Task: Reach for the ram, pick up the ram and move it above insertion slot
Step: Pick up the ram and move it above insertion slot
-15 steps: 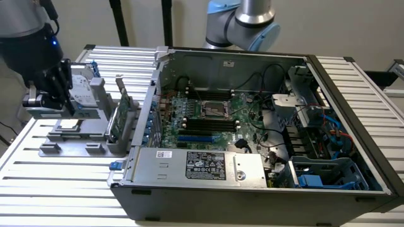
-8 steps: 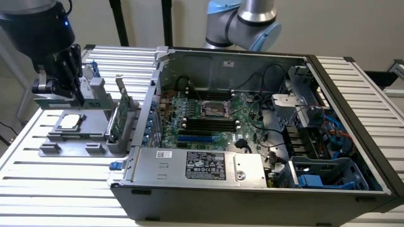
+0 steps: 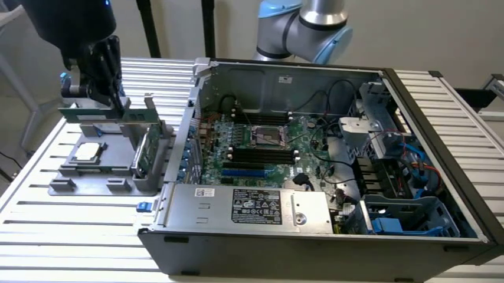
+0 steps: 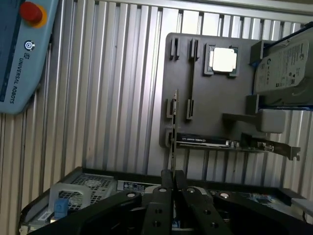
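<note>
Pincer (image 4: 171,178) clenched on the ram (image 4: 173,128), which shows edge-on as a thin vertical stick between the two fingertips, lifted off the grey parts holder (image 4: 210,110) and hanging over it. In the exterior view the pincer (image 3: 106,97) sits at the exterior view's left, above the holder (image 3: 94,177), with a green board (image 3: 102,113) at its tip, well apart from the open PC case (image 3: 315,171) on the exterior view's right. Free room between holder and case wall is narrow; open air above both. On the holder: CPU (image 4: 224,59) in its pocket, hard drive (image 4: 286,66) at one edge, expansion card (image 4: 234,143) with metal bracket standing on edge along the holder's side. Worktop (image 4: 112,83) is ribbed aluminium slats. Teach pendant (image 4: 22,54) with red stop button lies on the slats, well apart from the holder. Case's motherboard (image 3: 260,153) exposed, lid off.
</note>
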`<state>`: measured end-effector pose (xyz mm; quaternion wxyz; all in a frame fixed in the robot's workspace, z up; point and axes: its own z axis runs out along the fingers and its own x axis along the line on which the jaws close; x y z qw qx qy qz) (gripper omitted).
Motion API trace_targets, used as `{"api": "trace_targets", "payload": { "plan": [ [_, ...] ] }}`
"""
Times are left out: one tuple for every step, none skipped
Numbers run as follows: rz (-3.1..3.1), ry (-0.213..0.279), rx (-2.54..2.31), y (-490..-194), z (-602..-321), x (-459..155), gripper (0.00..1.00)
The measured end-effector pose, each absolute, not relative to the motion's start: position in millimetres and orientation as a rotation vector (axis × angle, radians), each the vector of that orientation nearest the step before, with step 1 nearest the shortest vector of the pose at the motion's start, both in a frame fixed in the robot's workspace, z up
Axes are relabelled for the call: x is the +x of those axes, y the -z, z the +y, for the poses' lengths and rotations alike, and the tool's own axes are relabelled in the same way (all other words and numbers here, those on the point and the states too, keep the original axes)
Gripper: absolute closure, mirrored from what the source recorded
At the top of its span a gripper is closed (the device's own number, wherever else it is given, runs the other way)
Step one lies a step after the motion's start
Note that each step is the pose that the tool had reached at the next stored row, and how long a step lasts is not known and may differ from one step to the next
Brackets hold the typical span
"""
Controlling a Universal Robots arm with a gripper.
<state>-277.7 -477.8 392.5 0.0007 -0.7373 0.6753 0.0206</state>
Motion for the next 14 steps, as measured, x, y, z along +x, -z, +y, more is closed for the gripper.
{"api": "trace_targets", "payload": {
  "plan": [
    [2.119,-0.067,-2.314,-393.5,-477.8,-273.2,0.86],
    [2.117,-0.071,-2.312,-394.2,-477.7,-268.7,0.86],
    [2.115,-0.075,-2.31,-394.6,-477.8,-264.2,0.86],
    [2.113,-0.078,-2.308,-394.9,-477.8,-259.7,0.86],
    [2.112,-0.081,-2.307,-395.0,-477.8,-255.0,0.86],
    [2.111,-0.084,-2.305,-395.1,-477.8,-250.5,0.86],
    [2.11,-0.086,-2.304,-395.2,-477.8,-245.8,0.86],
    [2.108,-0.088,-2.303,-395.1,-477.8,-241.3,0.86],
    [2.107,-0.09,-2.302,-395.2,-477.8,-237.0,0.86],
    [2.106,-0.092,-2.301,-395.1,-477.8,-232.5,0.86],
    [2.106,-0.094,-2.3,-395.2,-477.8,-228.0,0.86],
    [2.105,-0.095,-2.299,-395.2,-477.8,-223.3,0.86],
    [2.104,-0.096,-2.298,-395.1,-477.8,-218.6,0.86],
    [2.103,-0.098,-2.298,-395.2,-477.8,-214.1,0.86]
  ]
}}
